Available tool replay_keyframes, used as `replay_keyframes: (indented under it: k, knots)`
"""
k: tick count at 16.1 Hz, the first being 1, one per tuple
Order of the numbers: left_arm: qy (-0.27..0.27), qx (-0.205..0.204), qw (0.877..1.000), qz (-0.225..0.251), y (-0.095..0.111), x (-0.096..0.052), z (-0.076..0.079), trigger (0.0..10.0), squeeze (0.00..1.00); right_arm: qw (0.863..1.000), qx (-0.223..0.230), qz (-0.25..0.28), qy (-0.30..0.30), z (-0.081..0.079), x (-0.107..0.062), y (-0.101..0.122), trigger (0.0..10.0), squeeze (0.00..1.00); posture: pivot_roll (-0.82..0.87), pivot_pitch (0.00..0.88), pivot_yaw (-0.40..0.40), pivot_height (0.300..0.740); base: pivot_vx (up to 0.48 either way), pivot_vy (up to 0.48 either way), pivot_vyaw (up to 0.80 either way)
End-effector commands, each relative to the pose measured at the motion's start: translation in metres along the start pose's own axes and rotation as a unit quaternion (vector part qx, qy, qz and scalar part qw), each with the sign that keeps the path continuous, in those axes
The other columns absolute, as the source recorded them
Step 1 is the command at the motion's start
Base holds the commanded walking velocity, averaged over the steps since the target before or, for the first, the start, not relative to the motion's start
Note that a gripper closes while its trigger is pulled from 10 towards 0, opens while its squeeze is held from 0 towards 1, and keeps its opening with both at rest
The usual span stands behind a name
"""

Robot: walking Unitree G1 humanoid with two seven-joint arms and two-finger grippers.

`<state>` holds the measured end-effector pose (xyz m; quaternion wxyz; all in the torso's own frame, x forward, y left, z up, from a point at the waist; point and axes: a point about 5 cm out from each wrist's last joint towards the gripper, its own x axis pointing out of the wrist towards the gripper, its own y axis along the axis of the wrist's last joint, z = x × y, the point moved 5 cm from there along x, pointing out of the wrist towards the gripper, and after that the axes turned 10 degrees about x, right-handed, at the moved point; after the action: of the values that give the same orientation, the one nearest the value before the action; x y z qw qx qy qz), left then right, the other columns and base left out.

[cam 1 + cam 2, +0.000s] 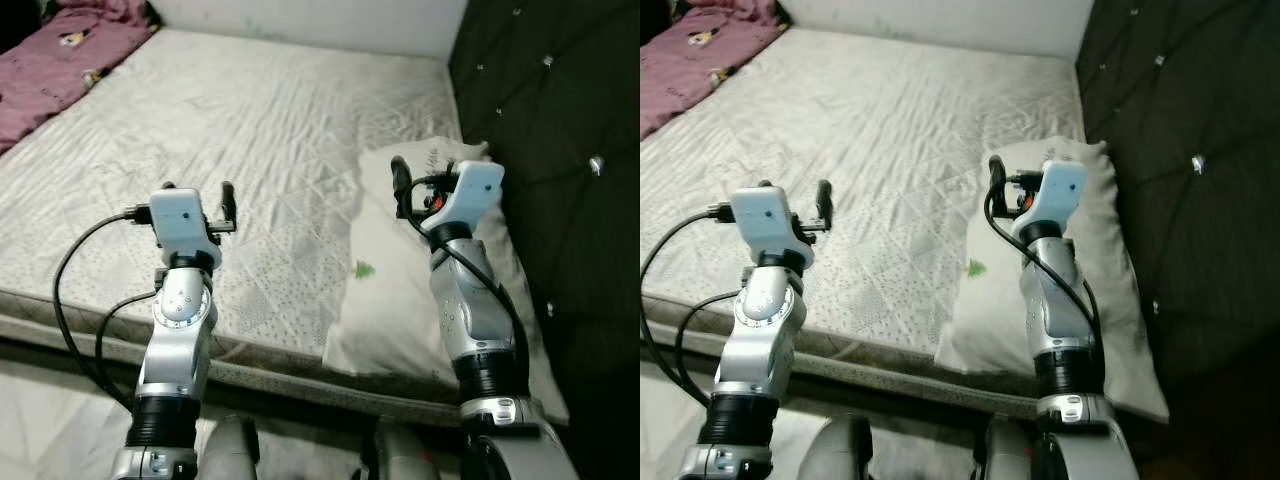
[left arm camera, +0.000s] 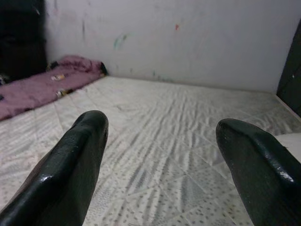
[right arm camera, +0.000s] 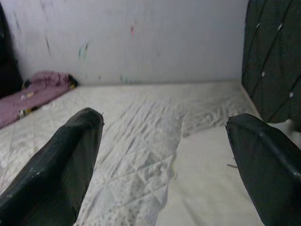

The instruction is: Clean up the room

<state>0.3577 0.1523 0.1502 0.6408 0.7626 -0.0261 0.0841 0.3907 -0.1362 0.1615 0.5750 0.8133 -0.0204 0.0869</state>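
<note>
Nearest the camera, both silver arms rose from the lower edge of the head views, over the near edge of the bed. The left claw (image 1: 197, 193) hung above the quilted white mattress (image 1: 250, 130) at about 9 o'clock in the scene, its two black fingers (image 2: 75, 160) spread wide with nothing between them. The right claw (image 1: 400, 178) stood at about 3 o'clock, over the upper part of a white pillow (image 1: 385, 300), its fingers (image 3: 66, 160) likewise spread apart and holding nothing. Black cables looped from each wrist down along the arms.

The pillow lay lengthwise along the right side of the mattress, its near end hanging a little past the bed's front edge, with a small green mark (image 1: 363, 269) on its cover. Just beside it, at 2 to 3 o'clock, stood a dark tufted headboard (image 1: 560, 120) studded with shiny buttons.

Farther back the mattress cover was wrinkled and bare. At 10 o'clock, in the far left corner, a crumpled purple blanket (image 1: 55, 60) lay on the bed, with a few small things on it too small to make out. Behind everything ran a pale wall (image 2: 188, 42) flecked with faint coloured marks.
</note>
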Motion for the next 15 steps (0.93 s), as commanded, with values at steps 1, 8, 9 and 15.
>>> replay_keyframes:
  k: [1,8,9,15]
  knots:
    - [-0.008,-0.004,1.000,0.003,0.002,-0.003,0.001,10.0,0.00,1.000,-0.004,-0.001,0.006,-0.006,-0.002,0.000,10.0,0.00,0.04,0.000,-0.017,0.731,0.000,0.000,0.00]
    - [-0.009,0.028,1.000,-0.012,-0.004,-0.019,-0.002,10.0,0.00,1.000,-0.009,-0.028,0.000,-0.006,-0.023,-0.017,10.0,0.00,0.04,0.000,0.003,0.740,0.000,0.000,0.00]
    - [-0.005,0.032,0.999,-0.016,-0.005,-0.018,0.000,10.0,0.00,0.999,-0.010,-0.032,-0.005,-0.004,-0.024,-0.019,10.0,0.00,0.04,0.000,0.004,0.740,0.000,0.000,0.00]
    - [-0.082,-0.014,0.996,0.011,0.005,-0.030,0.022,10.0,0.00,0.998,-0.019,-0.051,-0.015,0.001,-0.034,-0.028,10.0,0.00,0.03,0.000,-0.006,0.740,0.000,0.000,0.00]
